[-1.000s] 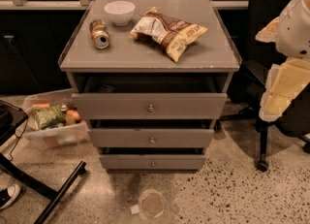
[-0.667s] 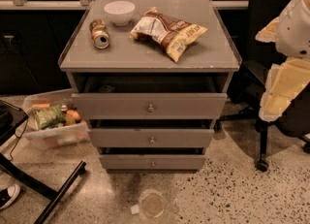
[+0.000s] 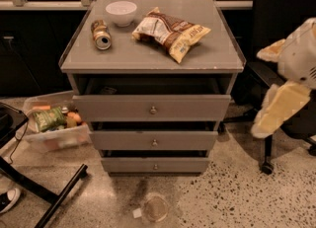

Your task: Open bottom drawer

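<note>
In the single camera view we see a boxy grey cabinet [image 3: 153, 57] with a smooth flat top, on a speckled stone floor [image 3: 237, 197]. On the top, at 11 o'clock, sits a round white bowl [image 3: 121, 12]; it looks empty. Beside it a metal can [image 3: 101, 34] lies on its side, and a crinkled snack bag [image 3: 170, 30] lies at 1 o'clock. The uppermost drawer [image 3: 150, 107] stands partly pulled out, dark inside. A clear plastic bin [image 3: 54, 128] at 9 o'clock holds packaged food. The bottom drawer [image 3: 155, 165], plain grey with a small round knob [image 3: 155, 166], sits at the cabinet's 6 o'clock, its front set back under the middle drawer [image 3: 154, 140]. The gripper [image 3: 277, 112], cream and white, hangs at 3 o'clock, well apart from that drawer, which lies at its 8 o'clock. It is open.
</note>
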`<control>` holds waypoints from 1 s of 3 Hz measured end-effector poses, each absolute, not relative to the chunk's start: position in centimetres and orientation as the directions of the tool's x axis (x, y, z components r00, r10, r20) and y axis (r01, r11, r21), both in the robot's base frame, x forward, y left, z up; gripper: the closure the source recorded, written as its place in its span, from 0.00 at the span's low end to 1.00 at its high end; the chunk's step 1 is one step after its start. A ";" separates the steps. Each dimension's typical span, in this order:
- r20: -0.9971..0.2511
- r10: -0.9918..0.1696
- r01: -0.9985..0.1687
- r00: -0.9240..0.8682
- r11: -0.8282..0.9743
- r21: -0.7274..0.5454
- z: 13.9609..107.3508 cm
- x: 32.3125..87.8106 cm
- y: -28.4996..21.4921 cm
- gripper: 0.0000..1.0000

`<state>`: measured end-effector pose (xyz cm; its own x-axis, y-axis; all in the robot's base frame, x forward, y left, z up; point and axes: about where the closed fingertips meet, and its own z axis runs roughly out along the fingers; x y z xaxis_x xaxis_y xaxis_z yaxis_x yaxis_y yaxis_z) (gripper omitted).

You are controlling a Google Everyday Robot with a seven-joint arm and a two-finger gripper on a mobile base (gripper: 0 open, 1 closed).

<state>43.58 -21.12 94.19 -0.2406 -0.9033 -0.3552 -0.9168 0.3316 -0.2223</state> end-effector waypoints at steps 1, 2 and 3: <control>-0.475 -0.832 -0.910 -0.287 0.392 -0.137 86.9 43.8 -20.3 0.00; -0.571 -0.740 -0.886 -0.356 0.462 -0.046 80.2 42.3 -18.1 0.00; -0.675 -0.609 -0.862 -0.417 0.500 0.082 73.4 40.4 -13.9 0.00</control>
